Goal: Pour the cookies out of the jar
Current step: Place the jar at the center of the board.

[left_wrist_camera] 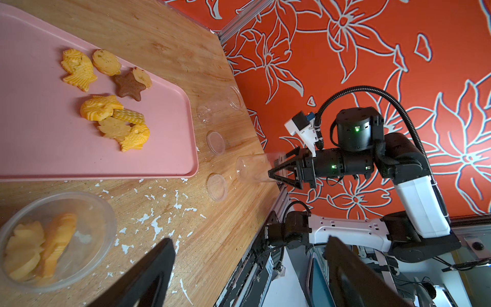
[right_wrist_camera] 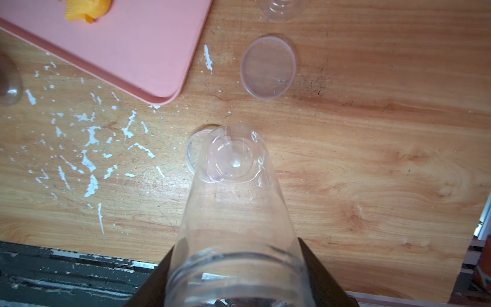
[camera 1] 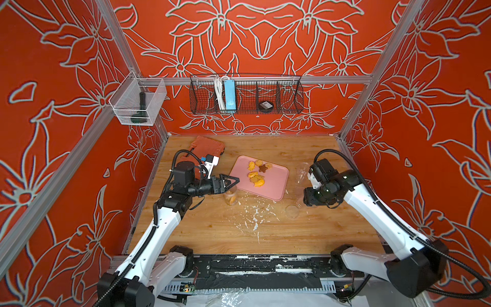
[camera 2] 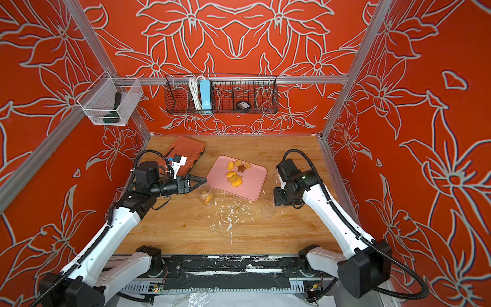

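A clear jar stands upright on the wooden table, with several orange and tan cookies inside. My left gripper hovers just above and beside it, open, with nothing between its fingers. More cookies, among them a brown star, lie on the pink tray. My right gripper is shut on the threaded neck of an empty clear jar. That jar's base points away from the gripper, just over the table.
Two clear lids lie on the table near the held jar. Another empty clear jar stands upright behind them. White flecks dot the wood. A red case sits at the back left.
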Controlling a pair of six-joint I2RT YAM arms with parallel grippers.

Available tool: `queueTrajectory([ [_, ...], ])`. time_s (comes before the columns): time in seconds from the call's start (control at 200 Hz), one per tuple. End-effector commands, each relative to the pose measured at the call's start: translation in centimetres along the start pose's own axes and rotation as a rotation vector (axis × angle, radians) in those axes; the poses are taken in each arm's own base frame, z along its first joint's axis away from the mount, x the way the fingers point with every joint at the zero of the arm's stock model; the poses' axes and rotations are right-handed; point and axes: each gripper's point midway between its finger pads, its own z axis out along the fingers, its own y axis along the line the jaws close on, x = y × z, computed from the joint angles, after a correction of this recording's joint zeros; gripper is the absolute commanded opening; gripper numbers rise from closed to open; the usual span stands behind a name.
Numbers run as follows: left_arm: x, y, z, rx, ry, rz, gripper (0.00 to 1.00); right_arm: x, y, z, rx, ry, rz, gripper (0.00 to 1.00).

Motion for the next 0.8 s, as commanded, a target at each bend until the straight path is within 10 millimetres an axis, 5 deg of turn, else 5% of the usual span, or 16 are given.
queueTrajectory([
  [0.0, -0.1, -0.2, -0.1, 0.015, 0.000, 0.026, 0.90, 0.0, -0.7, 0.8, 0.057, 0.008, -0.018, 0.61],
  [0.796, 0.0, -0.2, -0.1, 0.014, 0.004, 0.031, 0.90, 1.6, -1.6, 5.2, 0.139, 0.155, -0.011, 0.62],
])
